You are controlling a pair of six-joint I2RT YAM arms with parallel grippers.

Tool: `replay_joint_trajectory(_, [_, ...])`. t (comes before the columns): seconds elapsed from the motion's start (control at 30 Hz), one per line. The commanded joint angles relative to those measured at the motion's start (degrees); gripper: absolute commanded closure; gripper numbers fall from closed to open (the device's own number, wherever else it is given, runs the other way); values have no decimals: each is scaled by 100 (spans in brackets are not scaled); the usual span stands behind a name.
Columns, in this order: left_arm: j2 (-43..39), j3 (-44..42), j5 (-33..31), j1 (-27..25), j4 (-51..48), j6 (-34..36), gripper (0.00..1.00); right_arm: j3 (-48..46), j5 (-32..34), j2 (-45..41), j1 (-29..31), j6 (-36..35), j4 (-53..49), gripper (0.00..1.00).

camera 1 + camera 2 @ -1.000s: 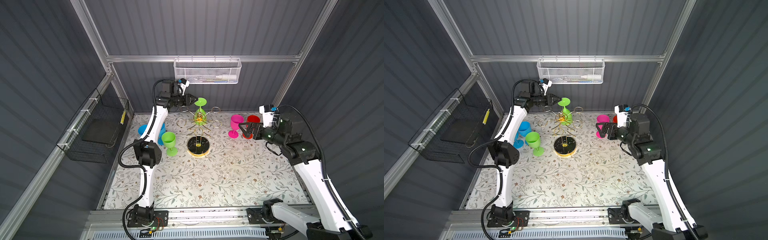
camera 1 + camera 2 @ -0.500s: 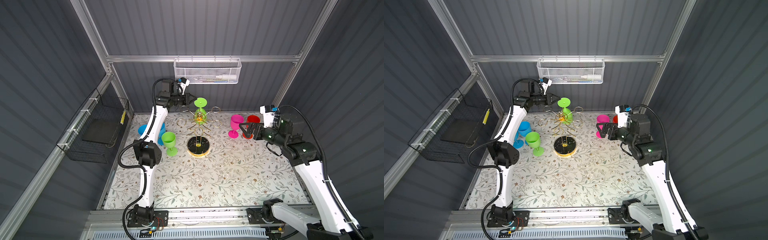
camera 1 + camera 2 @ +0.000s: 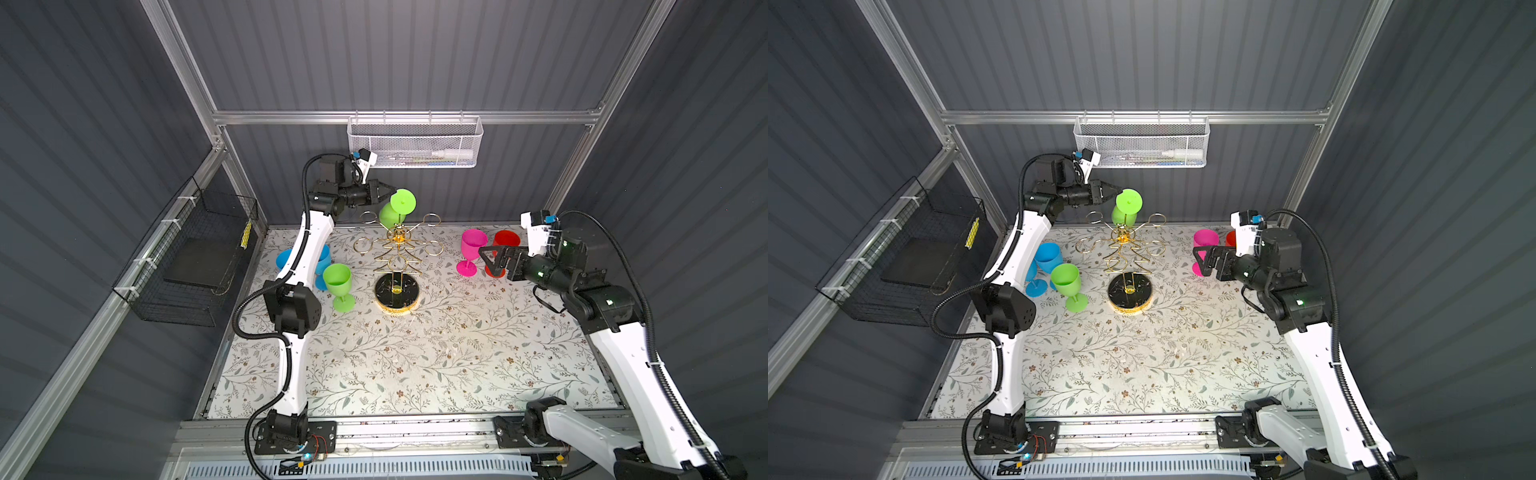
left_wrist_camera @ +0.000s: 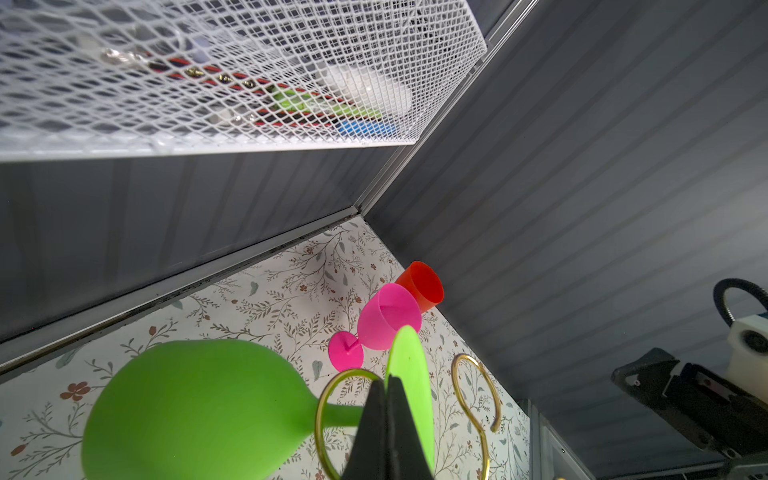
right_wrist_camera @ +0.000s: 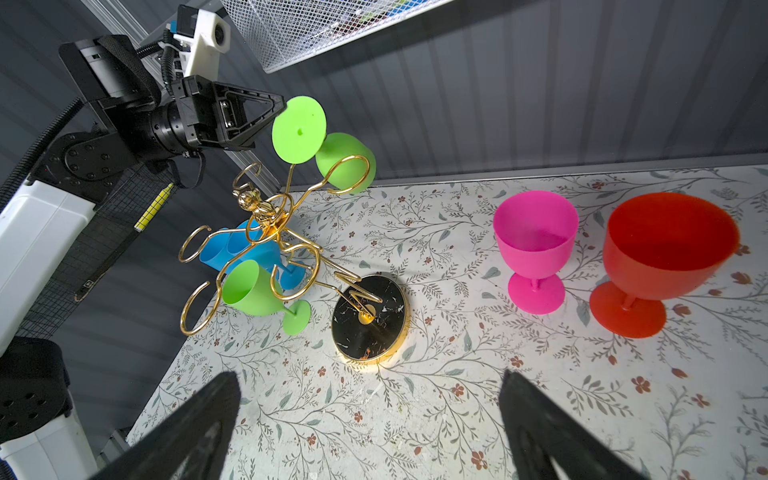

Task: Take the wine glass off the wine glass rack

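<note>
The jaws of the left gripper (image 3: 387, 192) are pinched shut on the thin foot rim of the wine glass (image 3: 402, 202). So shallow a hold on what looks like smooth plastic may slip, or a pull off the line of the ring's gap may drag the stem against the wire and tip the wine glass rack (image 3: 386, 286) on the desk (image 3: 415, 365). The glass is lime green and hangs bowl-down from a rear upper arm, foot tilted above the ring; further right, the right gripper (image 3: 486, 259) gapes wide and empty near the pink glass (image 3: 473, 245).

Green wine glass (image 3: 402, 202) upside-down on gold rack (image 3: 398, 238)
</note>
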Motion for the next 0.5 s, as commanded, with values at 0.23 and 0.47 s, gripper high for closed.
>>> replay_joint_trajectory(0.23, [-397, -177, 479, 71, 743, -732, 100, -108, 18, -113, 12, -64, -4, 1])
replay_joint_trajectory(0.47, [-551, -222, 670, 90, 1105, -1085, 100, -66, 23, -102, 12, -98, 6, 1])
